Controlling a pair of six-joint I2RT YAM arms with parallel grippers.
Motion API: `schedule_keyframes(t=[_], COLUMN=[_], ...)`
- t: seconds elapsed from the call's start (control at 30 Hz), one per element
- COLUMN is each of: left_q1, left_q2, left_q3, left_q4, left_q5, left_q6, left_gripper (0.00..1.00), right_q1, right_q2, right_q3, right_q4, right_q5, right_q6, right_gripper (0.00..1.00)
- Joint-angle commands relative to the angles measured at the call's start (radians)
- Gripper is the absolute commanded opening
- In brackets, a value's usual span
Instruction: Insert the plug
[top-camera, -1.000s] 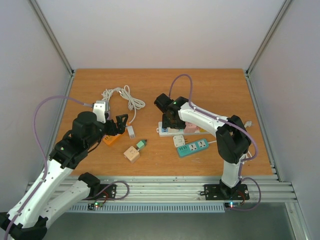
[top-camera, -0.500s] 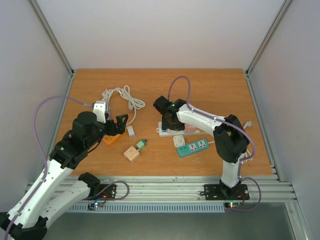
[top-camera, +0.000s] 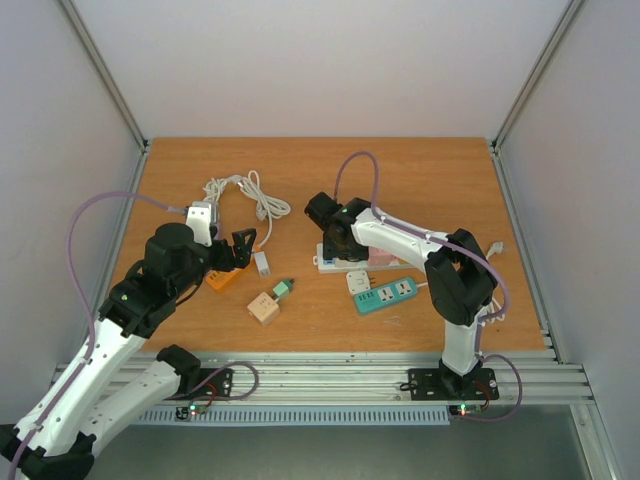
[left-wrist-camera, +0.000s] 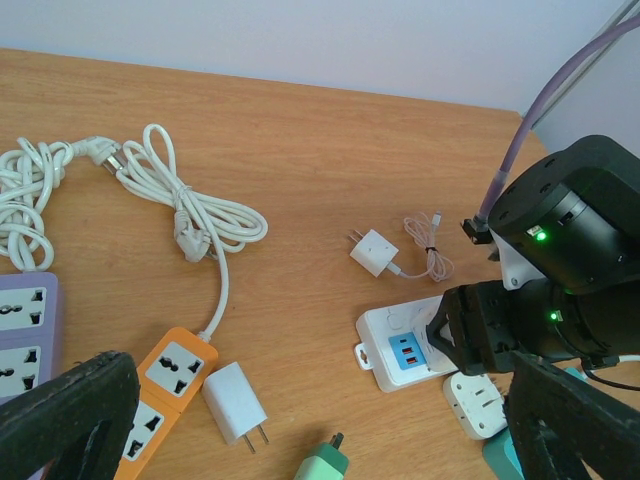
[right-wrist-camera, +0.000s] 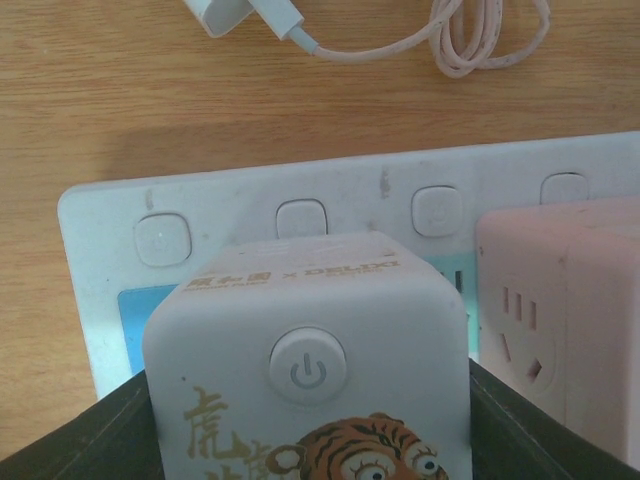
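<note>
**Right tool**, over the middle of the tabletop: its fingers pinch the flat sides of a white tiger-print cube adapter. This grip leaves the power-button face free and turns the cube's hidden underside toward the white power strip directly below. Whether the prongs have entered a socket cannot be told, since the cube covers that spot. A pink cube adapter sits in the strip just beside it, on the side toward the right edge. The white cube will therefore probably have to go straight down to clear it.

**Left tool**, toward the left edge: it hangs spread wide and empty above an orange power strip and a loose white charger. It is well apart from the insertion, probably parked out of the way.
</note>
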Motion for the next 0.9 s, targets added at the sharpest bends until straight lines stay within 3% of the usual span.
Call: schedule_keyframes(t=[0.0,0.17,0.27,0.47,0.6,0.73,0.87], left_q1=[0.007,0.007,0.007,0.007,0.007,0.007,0.007], left_q2=[-0.002,-0.002,-0.005,-0.010,-0.010,-0.006,-0.003], left_q3=[-0.007,-0.007,-0.009,-0.010,-0.011,-0.011,-0.011], left_q4=[0.054,0.055,0.058,0.061,0.061,0.063,0.063], left_q5=[-0.009,-0.006,0.006,0.009,0.014,0.015,0.019], left_q6=[0.006,0.004,0.004,0.002,0.002,0.001,0.001], left_gripper=[0.99,0.99,0.99,0.99,0.99,0.99,0.99], right_q1=[0.025,0.066,0.074,0.075,0.075,0.074,0.074], right_q2=[0.034,-0.116,-0.201,-0.336,-0.397,-0.398,-0.340], right_q3=[0.010,0.053,0.020,-0.116,-0.237,-0.328,-0.380], right_q4=[0.013,0.030,0.055,0.061,0.092,0.125,0.195], right_q5=[0.046,0.066,0.077,0.123,0.118,0.088,0.033], right_q6=[-0.050,-0.137,-0.173,-0.158,-0.161,-0.173,-0.190], right_gripper=[0.50,0.80,0.90,0.91,0.86,0.78,0.77])
